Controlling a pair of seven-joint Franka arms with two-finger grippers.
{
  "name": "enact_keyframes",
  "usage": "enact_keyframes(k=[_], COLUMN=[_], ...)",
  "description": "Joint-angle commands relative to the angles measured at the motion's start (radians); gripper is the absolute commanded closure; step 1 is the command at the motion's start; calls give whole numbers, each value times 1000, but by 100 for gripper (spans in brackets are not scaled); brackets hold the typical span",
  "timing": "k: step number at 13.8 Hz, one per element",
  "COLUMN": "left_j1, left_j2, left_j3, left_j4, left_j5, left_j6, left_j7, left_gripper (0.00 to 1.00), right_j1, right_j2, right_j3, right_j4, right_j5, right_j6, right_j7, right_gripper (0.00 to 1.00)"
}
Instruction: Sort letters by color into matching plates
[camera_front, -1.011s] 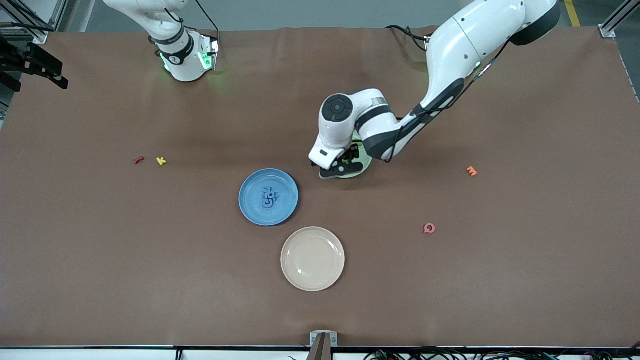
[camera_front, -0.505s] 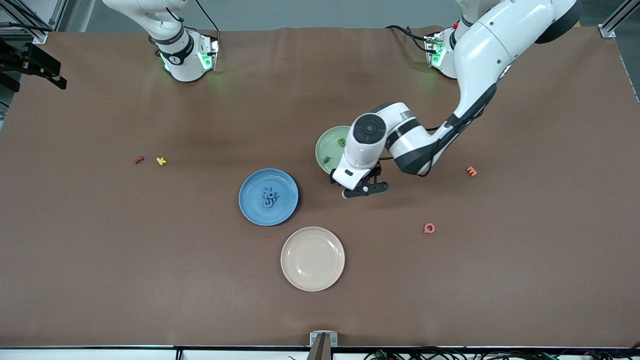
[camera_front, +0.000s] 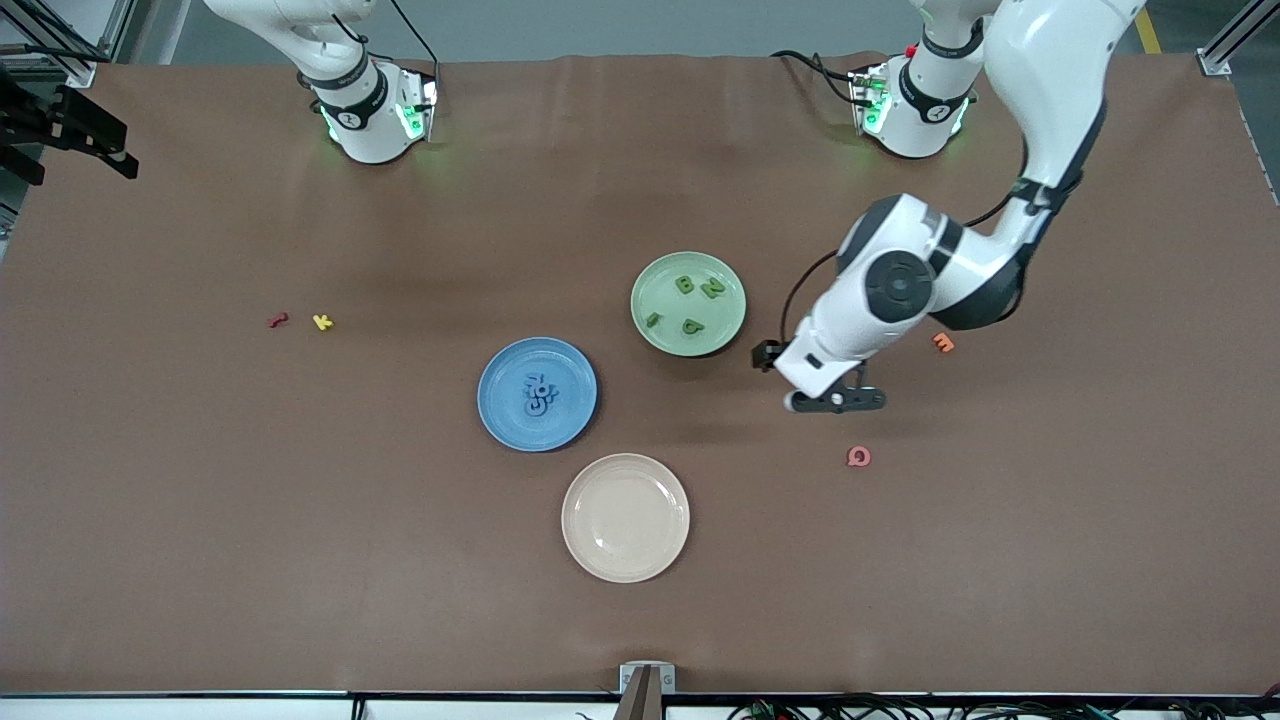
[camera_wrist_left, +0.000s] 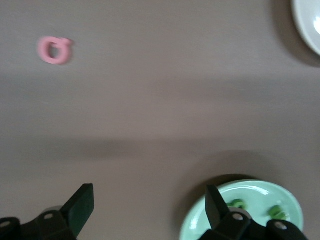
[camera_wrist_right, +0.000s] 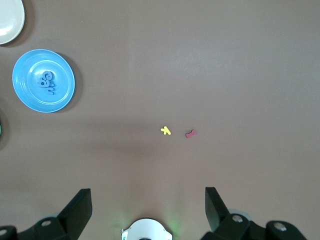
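Observation:
The pale green plate (camera_front: 736, 300) holds several green letters (camera_front: 684, 285). The blue plate (camera_front: 500, 420), nearer the front camera, holds a pile of blue letters (camera_front: 539, 395). My left gripper (camera_front: 838, 401) is open and empty, up over bare table between the green plate and a pink letter (camera_front: 858, 457). In the left wrist view its jaws (camera_wrist_left: 147, 195) stand wide apart, with the green plate (camera_wrist_left: 250, 200) and green letters (camera_wrist_left: 238, 204) beside one finger. My right gripper (camera_wrist_right: 147, 197) is open and empty, waiting above its own base, at the left edge of the front view. The right wrist view shows the blue plate (camera_wrist_right: 30, 100) and blue letters (camera_wrist_right: 47, 82).
A cream plate (camera_front: 625, 517) lies nearest the front camera. An orange letter (camera_front: 943, 342) and the pink letter (camera_wrist_left: 54, 50) lie toward the left arm's end. A yellow letter (camera_front: 322, 322) and a red letter (camera_front: 278, 320) lie toward the right arm's end.
My left gripper has swung from over the green plate toward the left arm's end of the table, uncovering the plate and its green letters. The right arm has not moved.

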Motion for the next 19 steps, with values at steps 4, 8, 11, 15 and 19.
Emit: enact_keyframes(k=[4,8,11,15,19], left_j1=[45,169,200,234,271], left_j2=[-235,-345,-428,-445,-447], left_j3=[177,171,179,189,191], left_j4=[-59,-49,-35,130,264], left_j5=[-140,-133,-136,-132,-129], left_j6=[-98,-181,-273,-417,-492], left_j7=[272,333,384,468,482], left_gripper=[1,1,1,1,1], right_j1=[11,10,10,6,10], right_j2=[45,77,78,81,78], right_j3=[-11,-11,-11,-11,-11], right_j4=[68,103,106,102,97], right_j5=[10,10,11,16,19], right_j6=[-12,-14,-14,-9,-9], right_j7=[-12,-6,-11,-14,6], right_gripper=[0,0,0,0,0])
